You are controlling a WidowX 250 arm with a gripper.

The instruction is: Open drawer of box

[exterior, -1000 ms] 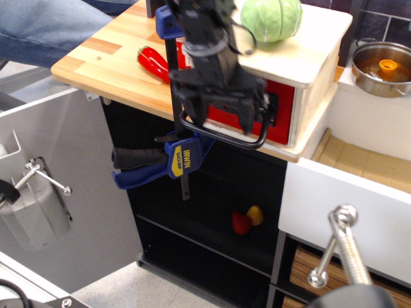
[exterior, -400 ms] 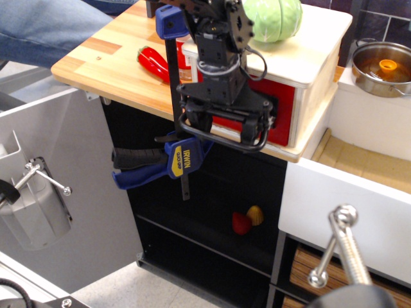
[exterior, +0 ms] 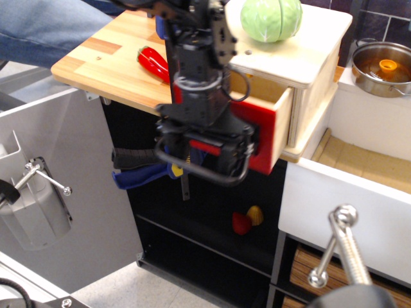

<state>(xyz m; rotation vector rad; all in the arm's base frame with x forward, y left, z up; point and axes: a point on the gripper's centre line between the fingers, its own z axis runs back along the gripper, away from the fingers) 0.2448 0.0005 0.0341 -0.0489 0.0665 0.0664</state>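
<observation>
The pale wooden box (exterior: 313, 67) stands on the wooden counter. Its red-fronted drawer (exterior: 268, 138) is pulled well out towards the front left, and its pale wood side (exterior: 281, 106) shows. My black gripper (exterior: 204, 149) reaches down from above and covers the drawer front. It is open at the top of the large black loop handle (exterior: 200, 172), which hangs below it. The black metal plate is hidden behind the gripper.
A green cabbage (exterior: 271, 18) sits on the box. A red pepper (exterior: 152, 59) lies on the counter (exterior: 103, 58) to the left. A blue clamp (exterior: 136, 172) hangs at the counter edge. To the right are a white cabinet drawer (exterior: 343, 192) and a metal pot (exterior: 383, 67).
The gripper has moved down and to the front left with the handle. The red drawer has slid out of the box with it.
</observation>
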